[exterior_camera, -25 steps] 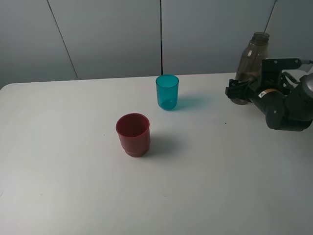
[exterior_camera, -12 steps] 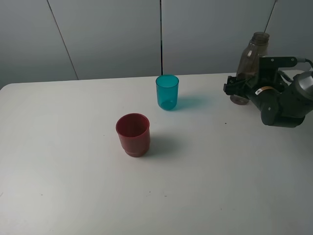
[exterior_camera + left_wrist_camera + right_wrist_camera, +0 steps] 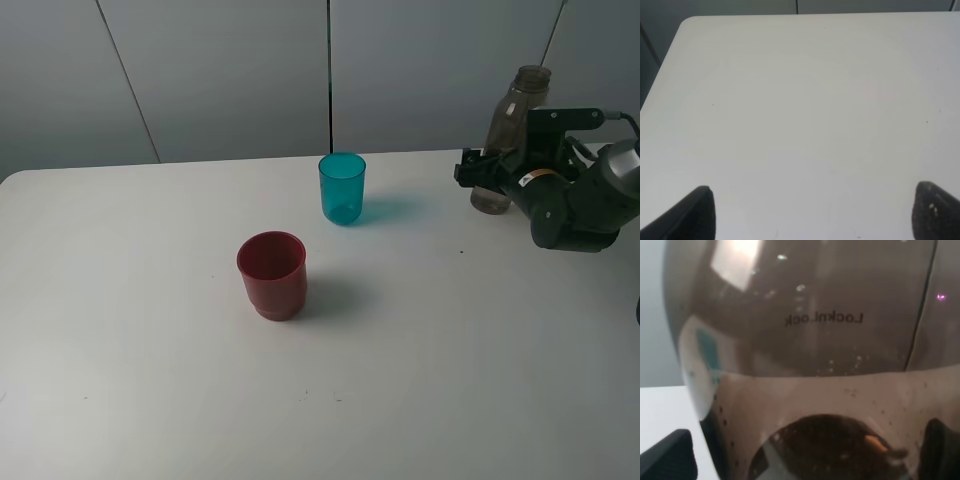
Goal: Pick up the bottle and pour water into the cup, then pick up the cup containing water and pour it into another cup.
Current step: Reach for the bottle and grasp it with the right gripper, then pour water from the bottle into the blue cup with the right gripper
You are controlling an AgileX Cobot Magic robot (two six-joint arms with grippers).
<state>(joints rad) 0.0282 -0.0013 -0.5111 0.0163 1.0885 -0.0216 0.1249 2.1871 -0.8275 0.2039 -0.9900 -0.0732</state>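
Smoky grey-brown plastic fills nearly the whole right wrist view. That is the bottle (image 3: 508, 132), sitting right in between the fingers (image 3: 666, 456) of the right hand (image 3: 482, 178). One dark fingertip shows at each side of the bottle's lower body, and there is lettering on its wall higher up. A faint level line crosses the bottle about halfway down that view, and small droplets cling to the plastic below it. The fingers sit close against the bottle's sides, but they are only flanking it, not actually pressing on it. From the high camera the bottle leans a little, its neck rising above the hand and its base low by the white table (image 3: 150, 350). The wrist hides part of its lower half.

The cup (image 3: 342, 187), translucent teal, stands upright on the table out beyond the right hand's fingertips and well apart from them. Another cup (image 3: 272, 274), dark red and squat, stands upright farther still from that hand, past the teal one and off to one side of it. The two cups do not touch.

The left hand (image 3: 815, 216) has its fingertips spread wide apart. Only bare table shows between and ahead of them, and neither cup shows in its wrist view.
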